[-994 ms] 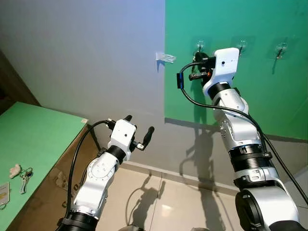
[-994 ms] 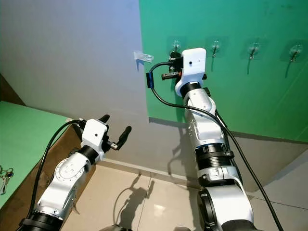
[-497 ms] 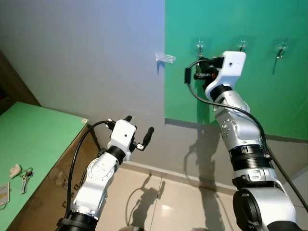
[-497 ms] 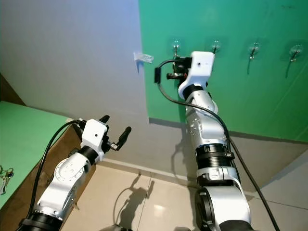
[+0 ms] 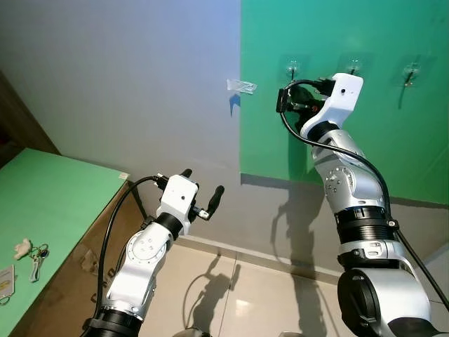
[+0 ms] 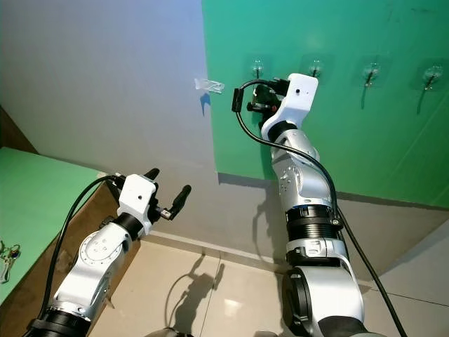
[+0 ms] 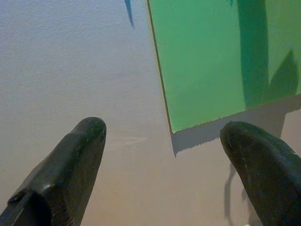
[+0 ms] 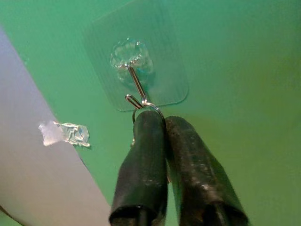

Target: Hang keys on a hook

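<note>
Right tool [image 8: 157, 120], pinching a key ring [image 8: 149, 107] at the hook [image 8: 135, 87], hides the keys.

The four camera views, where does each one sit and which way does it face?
Left eye, right eye: on the head, facing the green panel, both arms in view.
Left wrist: on the left gripper, jaws open, facing the wall.
Right wrist: on the right gripper, shut on a key ring at the hook.
Shared: that panel.
</note>
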`<state>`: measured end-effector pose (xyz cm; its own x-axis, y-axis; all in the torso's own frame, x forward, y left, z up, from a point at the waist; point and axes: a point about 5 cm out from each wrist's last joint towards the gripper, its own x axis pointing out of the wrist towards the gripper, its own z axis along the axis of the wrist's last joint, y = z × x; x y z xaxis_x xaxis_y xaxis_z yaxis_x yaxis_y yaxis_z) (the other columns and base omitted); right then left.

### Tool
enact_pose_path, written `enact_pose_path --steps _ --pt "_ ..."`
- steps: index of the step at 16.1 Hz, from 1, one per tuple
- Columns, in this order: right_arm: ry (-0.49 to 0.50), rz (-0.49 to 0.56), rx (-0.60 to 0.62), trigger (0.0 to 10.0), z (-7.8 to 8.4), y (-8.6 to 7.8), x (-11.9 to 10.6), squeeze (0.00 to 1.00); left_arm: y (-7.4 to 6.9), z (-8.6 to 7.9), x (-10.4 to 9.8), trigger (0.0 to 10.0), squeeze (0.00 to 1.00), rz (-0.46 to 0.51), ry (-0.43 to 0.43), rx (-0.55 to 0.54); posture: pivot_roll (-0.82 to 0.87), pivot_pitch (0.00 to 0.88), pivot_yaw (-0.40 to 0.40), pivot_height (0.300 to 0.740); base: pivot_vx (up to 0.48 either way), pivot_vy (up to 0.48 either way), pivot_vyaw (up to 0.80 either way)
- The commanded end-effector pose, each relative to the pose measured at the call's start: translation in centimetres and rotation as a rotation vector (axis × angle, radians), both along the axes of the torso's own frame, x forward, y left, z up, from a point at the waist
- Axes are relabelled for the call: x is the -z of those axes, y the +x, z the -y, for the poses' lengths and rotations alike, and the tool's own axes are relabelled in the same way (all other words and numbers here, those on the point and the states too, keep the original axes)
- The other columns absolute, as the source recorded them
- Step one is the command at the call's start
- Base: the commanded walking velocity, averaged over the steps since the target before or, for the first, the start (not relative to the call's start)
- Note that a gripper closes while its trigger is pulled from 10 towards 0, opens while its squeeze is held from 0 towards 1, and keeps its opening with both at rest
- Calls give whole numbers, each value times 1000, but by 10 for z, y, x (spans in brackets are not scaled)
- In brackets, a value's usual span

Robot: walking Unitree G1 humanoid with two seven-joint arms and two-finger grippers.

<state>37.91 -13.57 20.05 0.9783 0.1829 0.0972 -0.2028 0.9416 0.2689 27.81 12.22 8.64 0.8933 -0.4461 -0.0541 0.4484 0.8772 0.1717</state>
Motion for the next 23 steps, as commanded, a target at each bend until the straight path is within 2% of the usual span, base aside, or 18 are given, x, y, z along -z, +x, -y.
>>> enact_pose_path --steps 1,4,16,18,22,23 --pt "-26 -27 -8 10000 -1 1 5 1000 -1 -1 3 10000 0 -17 19 3 -190 0 79 740 0 0 0" --pt "-82 4 12 10000 -1 0 4 1000 -2 -1 4 10000 0 -18 17 1 -189 0 78 740 0 0 0" --pt "-122 33 42 10000 4 -1 2 1000 -3 0 4 10000 0 -19 14 -2 -192 0 75 740 0 0 0" --pt "-153 45 62 10000 10 -7 3 1000 -3 0 5 10000 0 -20 15 0 -201 0 77 740 0 0 0" --pt "-342 115 80 10000 16 -27 12 1000 -1 -1 4 10000 0 -20 17 1 -213 0 86 740 0 0 0" --pt "-396 108 89 10000 19 -35 22 227 0 -2 4 10000 0 -19 14 3 -224 0 90 740 0 0 0"
